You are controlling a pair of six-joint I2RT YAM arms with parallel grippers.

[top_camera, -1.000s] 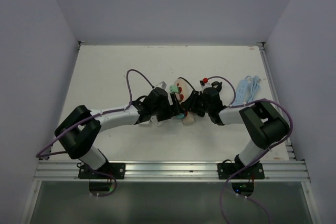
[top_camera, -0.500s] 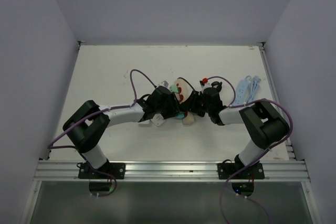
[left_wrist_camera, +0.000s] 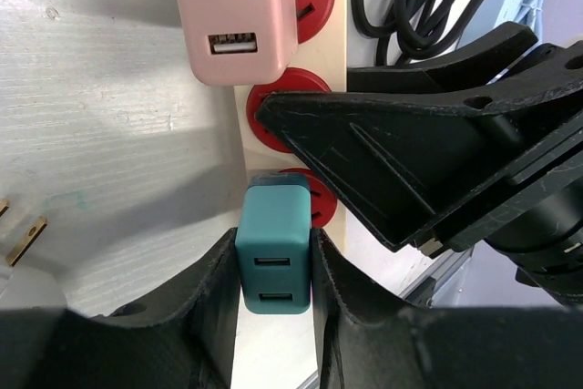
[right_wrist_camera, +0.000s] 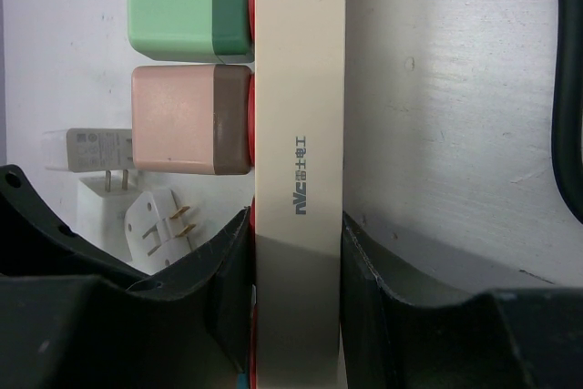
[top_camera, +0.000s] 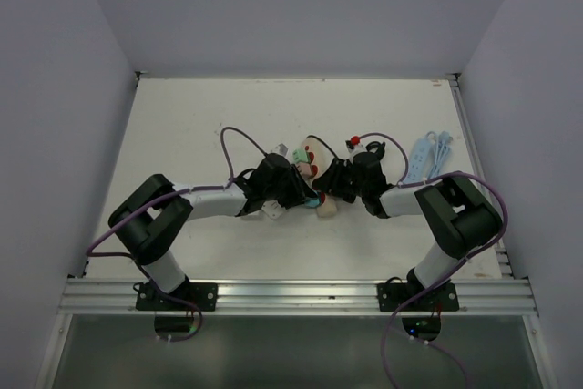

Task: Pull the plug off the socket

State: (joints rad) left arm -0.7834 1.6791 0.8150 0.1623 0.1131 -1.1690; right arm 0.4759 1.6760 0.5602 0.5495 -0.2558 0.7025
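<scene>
Power strip (right_wrist_camera: 299,88) is held clamped by the right gripper (right_wrist_camera: 297,243) (as an anchor), while the teal plug (left_wrist_camera: 273,225) is pinched by the left gripper (left_wrist_camera: 273,261), ready to be pulled out.

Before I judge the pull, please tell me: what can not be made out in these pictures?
- Prongs of the teal plug: left wrist view, hidden behind its own body.
- The middle red socket: left wrist view, mostly covered by the right fingers.
- Lower end of the power strip: right wrist view, cut off by the bottom edge.
- Top view: the plug is too small.
</scene>
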